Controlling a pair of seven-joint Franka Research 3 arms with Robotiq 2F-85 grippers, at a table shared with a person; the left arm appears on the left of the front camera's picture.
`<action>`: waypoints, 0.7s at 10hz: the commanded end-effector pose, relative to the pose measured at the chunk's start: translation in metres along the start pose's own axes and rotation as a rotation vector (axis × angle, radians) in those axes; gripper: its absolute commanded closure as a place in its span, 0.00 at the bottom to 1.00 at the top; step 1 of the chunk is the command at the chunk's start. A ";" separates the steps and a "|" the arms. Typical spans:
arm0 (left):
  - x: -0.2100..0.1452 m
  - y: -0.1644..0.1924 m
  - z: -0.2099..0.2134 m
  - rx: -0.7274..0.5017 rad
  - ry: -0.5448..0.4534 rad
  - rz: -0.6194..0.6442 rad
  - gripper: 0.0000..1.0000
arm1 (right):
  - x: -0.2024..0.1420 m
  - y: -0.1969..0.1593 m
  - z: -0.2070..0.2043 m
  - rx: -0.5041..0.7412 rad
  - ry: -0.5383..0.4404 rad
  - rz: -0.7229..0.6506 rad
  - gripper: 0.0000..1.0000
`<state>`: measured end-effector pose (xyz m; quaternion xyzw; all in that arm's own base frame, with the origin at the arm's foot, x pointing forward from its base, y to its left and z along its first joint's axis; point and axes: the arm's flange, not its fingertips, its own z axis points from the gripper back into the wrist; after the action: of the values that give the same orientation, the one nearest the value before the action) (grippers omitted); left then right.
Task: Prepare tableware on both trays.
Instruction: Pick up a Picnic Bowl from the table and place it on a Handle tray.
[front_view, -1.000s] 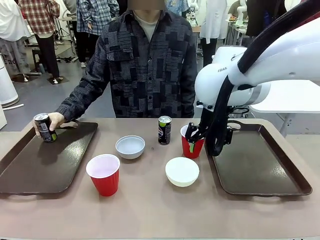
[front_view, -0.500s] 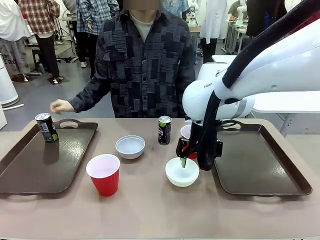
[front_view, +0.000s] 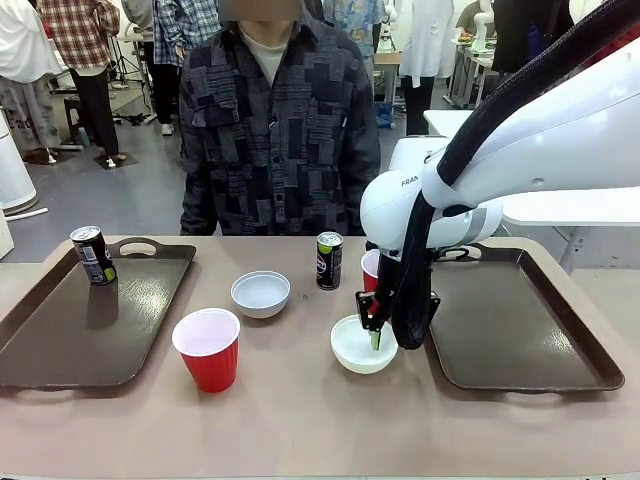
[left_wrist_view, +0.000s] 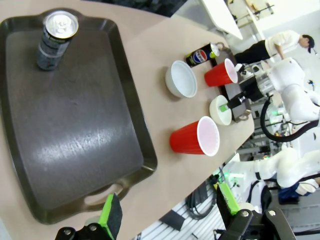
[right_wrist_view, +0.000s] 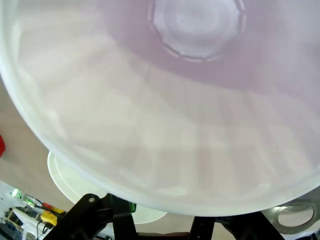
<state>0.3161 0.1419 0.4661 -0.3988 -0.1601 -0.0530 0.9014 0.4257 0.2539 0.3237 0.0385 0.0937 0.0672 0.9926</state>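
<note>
Right end effector (front_view: 376, 338) is down at the white bowl (front_view: 352, 352), which sits on the desk (front_view: 300, 420) just beside the inner rim of the right tray (front_view: 520, 330). One green pad is inside the bowl and the other finger is outside, so the jaws straddle the rim. Cannot tell whether they actually pinch it. The right wrist view is a blurred white surface at very close range.

Left end effector (left_wrist_view: 167, 210) hangs short of the near end of the left tray (front_view: 60, 340), fingers spread wide with nothing between them.

Positions:
- left can (front_view: 92, 255): upright on the far corner of the left tray.
- middle can (front_view: 329, 260): upright on the desk, between the trays.
- back red cup (front_view: 370, 268): upright just beside the middle can, partly hidden by the right arm.
- grey-blue bowl (front_view: 261, 293): on the desk, left of the middle can.
- front red cup (front_view: 208, 348): upright, near the left tray's inner edge.

Person (front_view: 270, 130) stands at the far side.
</note>
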 end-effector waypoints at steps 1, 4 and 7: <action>0.000 0.000 0.001 -0.018 -0.009 -0.007 0.00 | 0.005 -0.001 -0.002 -0.014 -0.009 0.011 1.00; 0.000 0.000 0.001 -0.018 -0.009 -0.007 0.00 | 0.006 -0.001 -0.001 -0.004 -0.008 0.011 1.00; 0.000 0.000 0.001 -0.018 -0.009 -0.007 0.00 | 0.002 0.000 0.007 0.014 0.035 0.037 0.96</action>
<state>0.3161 0.1419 0.4661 -0.3988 -0.1601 -0.0530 0.9014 0.4285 0.2552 0.3302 0.0405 0.0944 0.0720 0.9921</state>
